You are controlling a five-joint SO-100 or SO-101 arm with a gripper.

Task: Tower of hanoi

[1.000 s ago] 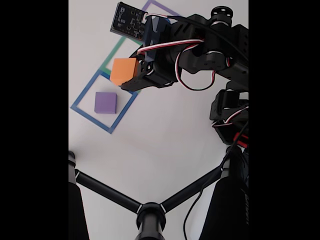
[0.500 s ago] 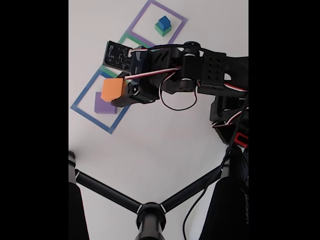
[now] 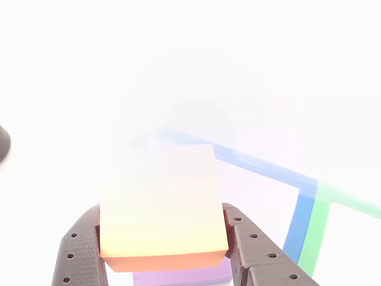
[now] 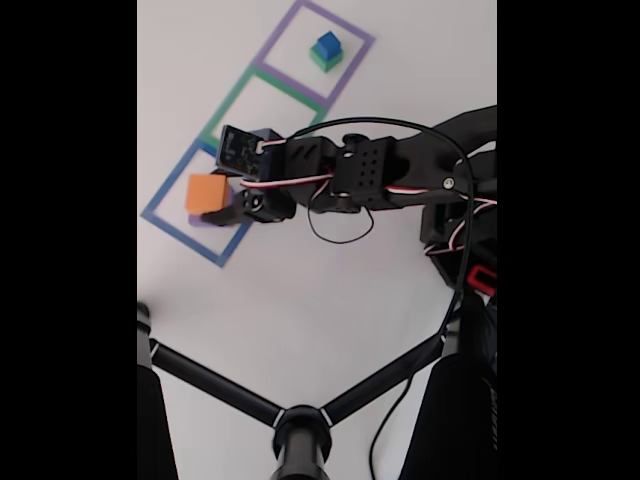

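My gripper (image 4: 210,197) is shut on an orange cube (image 4: 206,193) and holds it over the blue taped square (image 4: 165,220), right above a purple cube (image 4: 200,219) whose edge peeks out beneath. In the other view the orange cube (image 3: 161,226) sits between my two brown fingers (image 3: 80,250), with the purple cube (image 3: 181,276) just below it. A small blue cube stacked on a green cube (image 4: 325,50) stands in the purple taped square (image 4: 290,25) at the top.
A green taped square (image 4: 225,112) lies between the blue and purple ones, with nothing in it. A black tripod (image 4: 300,425) spreads across the bottom of the fixed view. The arm's body and cables (image 4: 460,230) fill the right side.
My gripper has swung down and to the left with the orange cube, from above the green square to just over the purple cube in the blue square.
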